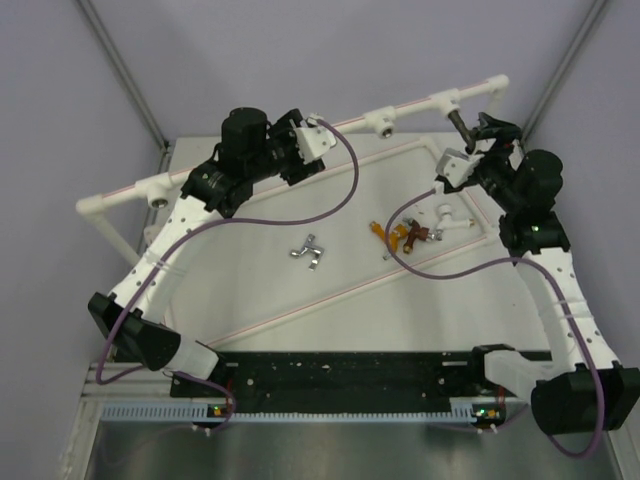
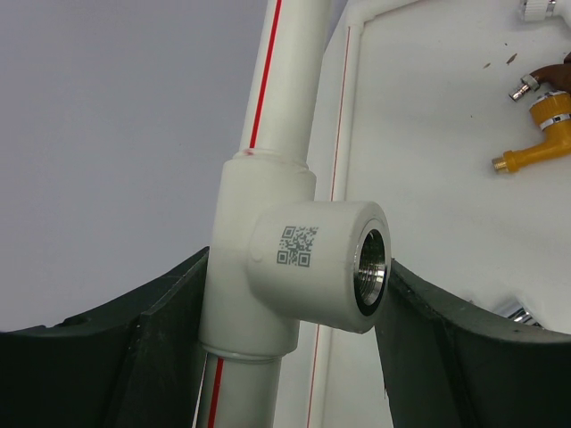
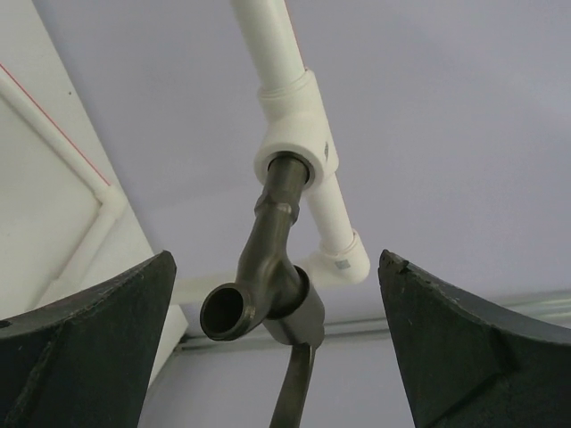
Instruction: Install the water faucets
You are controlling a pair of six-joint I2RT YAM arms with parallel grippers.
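A dark grey faucet (image 1: 460,123) sits in the far-right socket (image 1: 445,100) of the white pipe (image 1: 230,158); in the right wrist view the faucet (image 3: 268,259) hangs from that socket (image 3: 294,134), spout toward the camera. My right gripper (image 1: 487,128) (image 3: 277,257) is open, its jaws wide on either side of the faucet without touching it. My left gripper (image 1: 317,135) (image 2: 299,263) is shut on an empty pipe socket (image 2: 312,259). Silver (image 1: 308,250), orange-gold (image 1: 390,235), reddish-brown (image 1: 420,236) and white (image 1: 446,214) faucets lie on the table.
Two more empty sockets (image 1: 380,122) (image 1: 158,197) sit along the pipe. Thin white red-striped tubes (image 1: 330,296) lie on the table. Purple cables (image 1: 345,190) loop from both wrists. A black rail (image 1: 340,375) runs along the near edge. Metal frame posts (image 1: 125,70) stand at the back corners.
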